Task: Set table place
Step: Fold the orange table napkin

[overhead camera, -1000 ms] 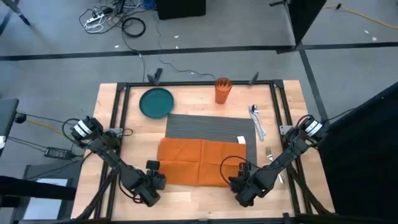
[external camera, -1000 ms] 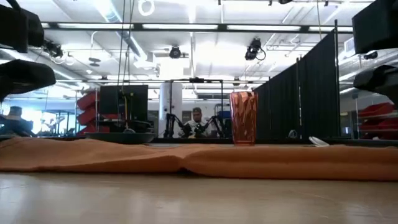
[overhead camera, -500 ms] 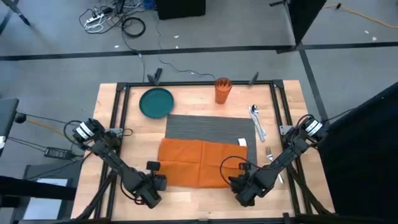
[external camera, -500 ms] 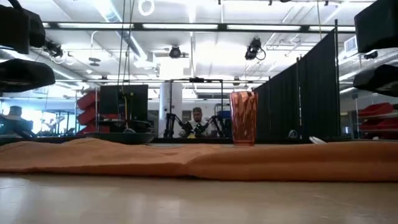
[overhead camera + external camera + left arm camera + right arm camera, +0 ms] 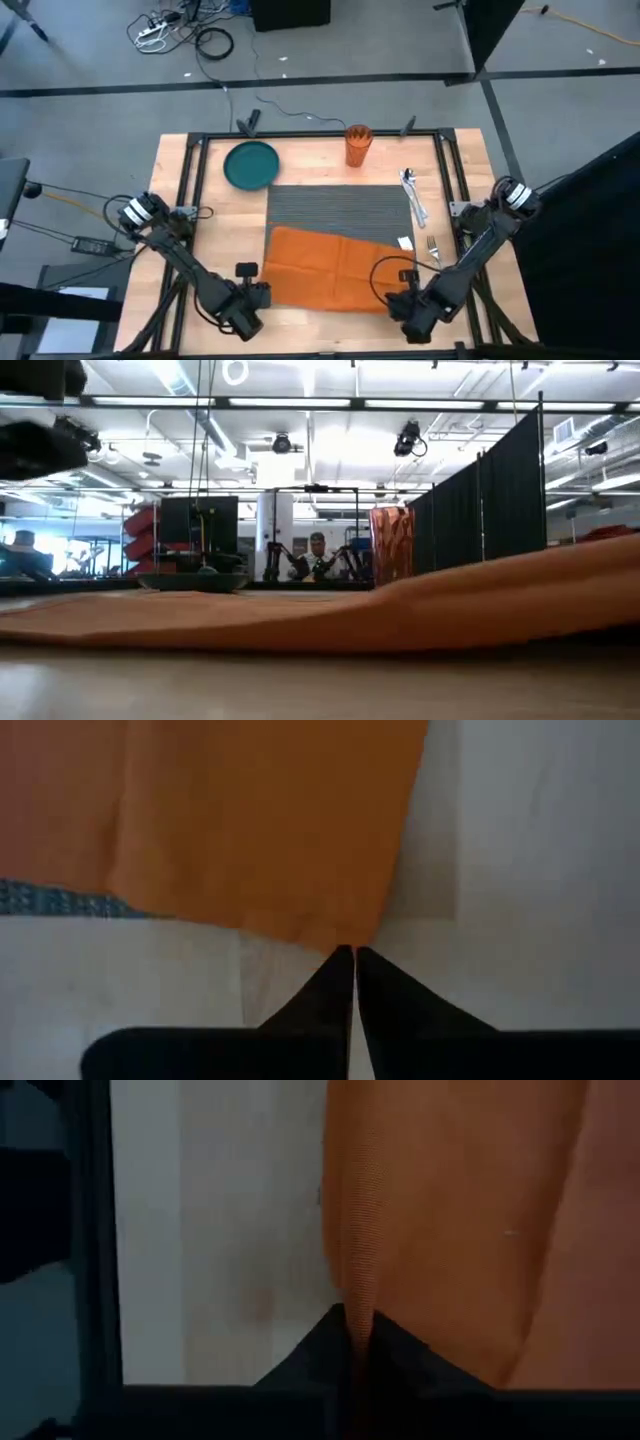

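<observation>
While my right gripper [image 5: 408, 300] is clamped on the near right corner of the soft orange cloth napkin [image 5: 335, 265], my left gripper [image 5: 258, 293] sits with its fingers pressed together at the napkin's near left corner; in the left wrist view the tips just meet the hem, and I cannot tell whether any cloth is caught between them. The large rectangular light wood-grain tabletop [image 5: 215, 215] has a black metal frame along its edges. On it lies the dark grey ribbed rectangular placemat [image 5: 335, 205], its near part covered by the napkin. Beyond the placemat stand a round teal plate [image 5: 251, 165] and a faceted orange tumbler [image 5: 358, 145]; shiny metal cutlery [image 5: 412, 195] lies just right of the placemat.

Compared with half a second ago, the napkin sits skewed, its right side drawn nearer to me and lifted, as the low view shows the cloth [image 5: 480, 600] rising on that side. More ribbed mat shows bare, and my right gripper is nearer the table's front edge.
</observation>
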Action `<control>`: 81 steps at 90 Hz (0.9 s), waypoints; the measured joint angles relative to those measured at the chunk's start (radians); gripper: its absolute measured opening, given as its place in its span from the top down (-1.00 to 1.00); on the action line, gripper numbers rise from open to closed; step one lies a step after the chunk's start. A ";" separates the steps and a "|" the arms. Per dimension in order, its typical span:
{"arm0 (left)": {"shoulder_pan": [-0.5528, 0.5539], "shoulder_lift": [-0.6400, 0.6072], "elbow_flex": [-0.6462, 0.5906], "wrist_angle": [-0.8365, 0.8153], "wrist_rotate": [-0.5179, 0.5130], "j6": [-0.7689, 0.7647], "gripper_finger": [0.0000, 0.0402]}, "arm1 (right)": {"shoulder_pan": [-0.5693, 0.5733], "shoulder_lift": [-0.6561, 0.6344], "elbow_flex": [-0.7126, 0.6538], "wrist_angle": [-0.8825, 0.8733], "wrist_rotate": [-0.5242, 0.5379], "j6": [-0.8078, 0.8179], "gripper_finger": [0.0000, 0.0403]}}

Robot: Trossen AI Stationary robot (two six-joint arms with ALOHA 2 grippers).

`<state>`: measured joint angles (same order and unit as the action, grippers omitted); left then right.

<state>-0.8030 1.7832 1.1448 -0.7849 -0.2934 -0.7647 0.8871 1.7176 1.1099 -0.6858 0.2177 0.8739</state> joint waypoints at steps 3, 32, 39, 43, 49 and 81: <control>0.005 0.000 0.010 -0.004 -0.011 0.010 1.00 | 0.004 0.000 0.000 -0.001 0.022 0.009 1.00; 0.020 0.001 0.007 0.087 -0.033 0.210 0.84 | 0.007 -0.001 0.001 -0.002 0.040 0.027 1.00; 0.021 0.013 -0.009 0.086 -0.035 0.214 0.69 | 0.007 -0.001 0.001 -0.001 0.041 0.049 1.00; 0.019 0.023 -0.022 0.084 -0.035 0.212 0.59 | 0.007 -0.001 0.001 0.000 0.041 0.057 1.00; 0.018 0.038 -0.036 0.084 -0.022 0.212 0.44 | 0.008 -0.001 0.002 0.003 0.041 0.068 1.00; 0.029 0.111 -0.033 0.089 -0.019 0.216 0.22 | 0.008 -0.001 0.002 0.004 0.043 0.086 1.00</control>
<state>-0.7740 1.8941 1.1116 -0.6961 -0.3126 -0.5490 0.8955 1.7168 1.1122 -0.6823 0.2607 0.9600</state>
